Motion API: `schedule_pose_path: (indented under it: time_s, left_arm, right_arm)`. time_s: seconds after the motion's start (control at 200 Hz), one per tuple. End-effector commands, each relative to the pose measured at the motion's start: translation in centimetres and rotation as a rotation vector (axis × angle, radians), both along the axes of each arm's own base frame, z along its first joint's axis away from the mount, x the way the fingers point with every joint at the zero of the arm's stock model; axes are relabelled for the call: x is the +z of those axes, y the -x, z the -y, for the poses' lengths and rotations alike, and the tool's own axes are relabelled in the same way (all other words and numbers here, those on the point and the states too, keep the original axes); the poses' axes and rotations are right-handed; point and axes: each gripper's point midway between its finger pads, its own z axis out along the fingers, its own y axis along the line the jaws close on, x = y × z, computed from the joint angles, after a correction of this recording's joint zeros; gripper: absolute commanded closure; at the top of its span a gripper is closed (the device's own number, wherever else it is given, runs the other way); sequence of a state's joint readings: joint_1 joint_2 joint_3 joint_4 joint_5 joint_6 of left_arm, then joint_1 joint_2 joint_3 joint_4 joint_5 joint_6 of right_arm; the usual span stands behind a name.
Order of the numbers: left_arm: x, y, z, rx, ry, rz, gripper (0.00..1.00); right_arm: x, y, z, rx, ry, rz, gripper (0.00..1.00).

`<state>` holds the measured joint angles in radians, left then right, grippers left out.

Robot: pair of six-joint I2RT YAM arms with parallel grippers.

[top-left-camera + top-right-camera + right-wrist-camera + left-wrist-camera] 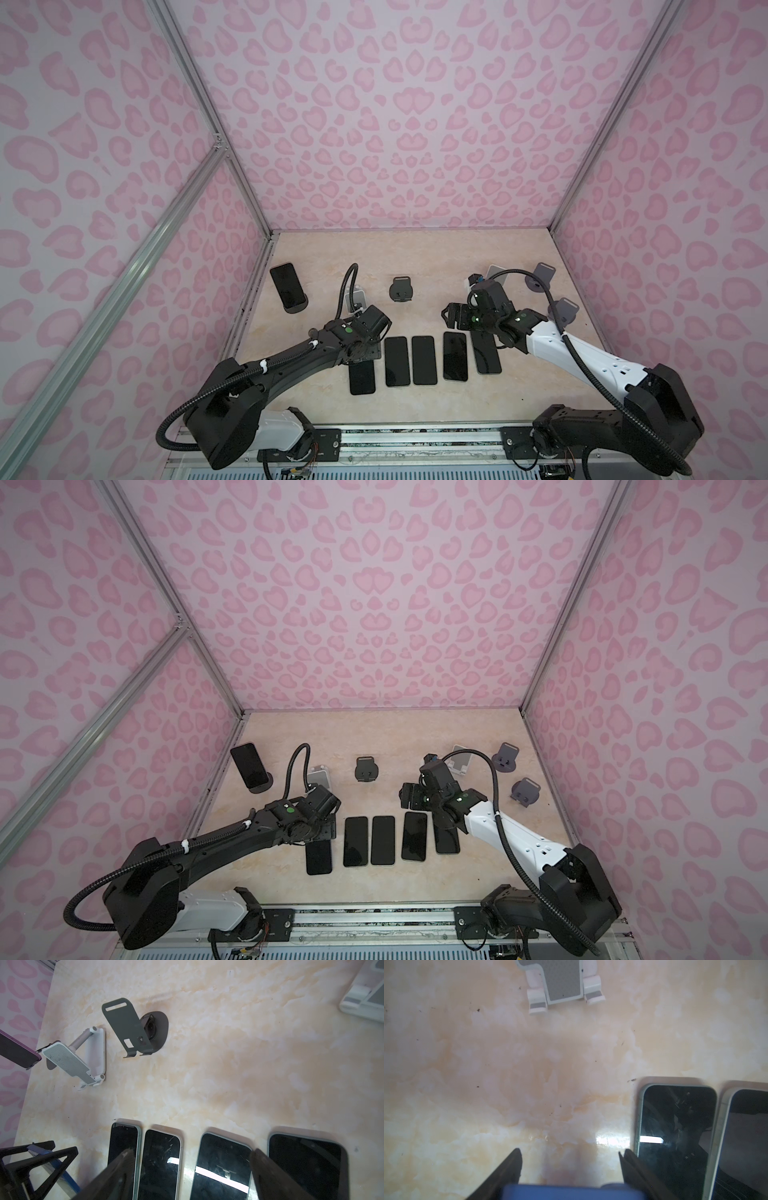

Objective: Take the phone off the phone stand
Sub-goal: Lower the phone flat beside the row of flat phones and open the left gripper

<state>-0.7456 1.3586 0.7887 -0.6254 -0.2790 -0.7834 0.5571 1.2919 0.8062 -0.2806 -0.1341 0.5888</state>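
L tool [570, 1152] tight on blue phone [571, 1192]; R tool [192, 1151] wide apart, empty, over phone row [423, 360]

ITEM: phone [286, 284], dark screen, purple edge | POSE: tilted back, lower end seated in phone stand [297, 307] | STAND: dark, round base, far left of surface [415, 257] | ITEM 2: blue-edged phone [571, 1191] | STATE: clamped between fingers of left hand [570, 1152], at left end of flat phone row

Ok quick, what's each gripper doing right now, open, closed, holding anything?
Left gripper: closed on the blue phone.
Right gripper: open, holding nothing.
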Motion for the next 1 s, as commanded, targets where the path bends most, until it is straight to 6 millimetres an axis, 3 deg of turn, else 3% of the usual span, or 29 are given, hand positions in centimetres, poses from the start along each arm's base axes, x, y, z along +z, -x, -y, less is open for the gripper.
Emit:
schedule_pose_path:
  time_s: [0.0,0.56,0.995]
  left_arm:
    - [0.2,-1.0,0.8,-0.006,0.016,0.027,0.54]
    - [-2.8,-2.6,2.1,-0.077,-0.044,0.002,0.54]
    - [-5.3,-2.4,2.1,-0.049,-0.048,-0.029,0.45]
  right_arm:
    - [-0.3,0.2,-0.2,0.005,-0.016,-0.009,0.11]
    - [-0.9,0.6,-0.4,0.014,-0.020,-0.040,0.11]
    - [-2.2,1.5,0.3,0.000,-0.004,-0.065,0.10]
